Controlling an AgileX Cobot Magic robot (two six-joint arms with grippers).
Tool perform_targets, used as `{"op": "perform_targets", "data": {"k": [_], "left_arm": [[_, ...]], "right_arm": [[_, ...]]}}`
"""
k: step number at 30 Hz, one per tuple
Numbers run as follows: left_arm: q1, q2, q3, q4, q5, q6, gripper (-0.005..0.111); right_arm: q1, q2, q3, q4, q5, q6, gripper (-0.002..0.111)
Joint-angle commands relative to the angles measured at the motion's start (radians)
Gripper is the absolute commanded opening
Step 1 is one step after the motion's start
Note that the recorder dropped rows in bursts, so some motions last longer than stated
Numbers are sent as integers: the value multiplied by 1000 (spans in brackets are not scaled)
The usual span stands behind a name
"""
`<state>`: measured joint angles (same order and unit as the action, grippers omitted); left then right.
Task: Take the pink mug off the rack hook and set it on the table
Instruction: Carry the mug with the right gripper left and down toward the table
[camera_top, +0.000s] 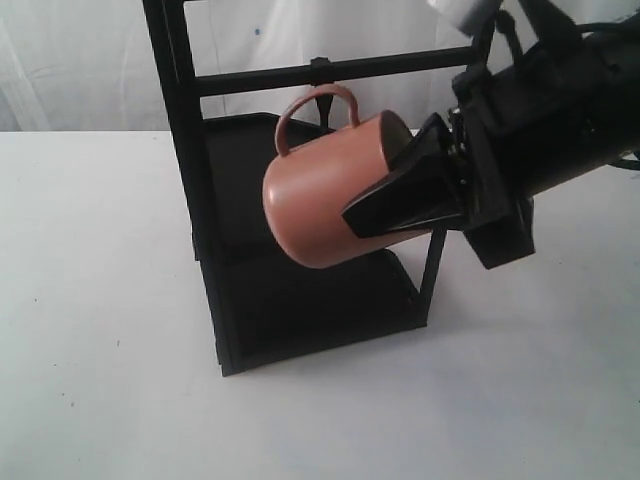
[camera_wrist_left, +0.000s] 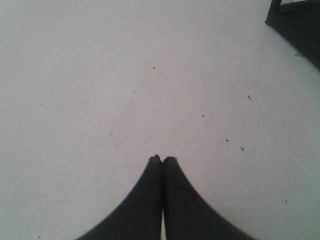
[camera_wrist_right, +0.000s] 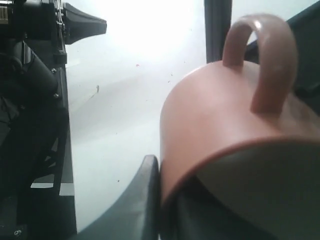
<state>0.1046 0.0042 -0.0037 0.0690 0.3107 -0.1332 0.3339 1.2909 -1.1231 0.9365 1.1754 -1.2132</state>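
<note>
Tilted pink mug (camera_top: 318, 192) above white table (camera_top: 100, 350)

The black barred rack (camera_top: 190, 180) is running off the exterior view's top edge, the dusty salmon-pink cylindrical mug (camera_top: 315, 195) is covering part of the rack behind it, and the black right gripper (camera_top: 372, 205) is masking the mug's rim, its inner finger disappearing inside.

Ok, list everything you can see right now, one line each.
pink mug: one, salmon pink, tipped sideways in front of the rack, handle up by the crossbar.
rack: one, black, standing on the table.
table: one, white with tiny dark specks, under everything.
right gripper: one, black, shut on the pink mug's rim, one finger inside, one outside.
left gripper: one, black, shut, holding nothing, above the table.
</note>
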Motion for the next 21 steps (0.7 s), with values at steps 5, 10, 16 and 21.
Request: {"op": "perform_targets", "data": {"k": [5, 10, 16, 21], "left_arm": [[-8, -4, 4, -9, 16, 2, 0], [-8, -4, 4, -9, 16, 2, 0], [-8, -4, 4, -9, 16, 2, 0], [-8, -4, 4, -9, 16, 2, 0]], "right_arm": [[225, -81, -4, -19, -19, 58, 0], [397, -67, -4, -168, -110, 175, 0], [605, 38, -4, -300, -164, 235, 0], [722, 98, -9, -531, -259, 445, 0]]}}
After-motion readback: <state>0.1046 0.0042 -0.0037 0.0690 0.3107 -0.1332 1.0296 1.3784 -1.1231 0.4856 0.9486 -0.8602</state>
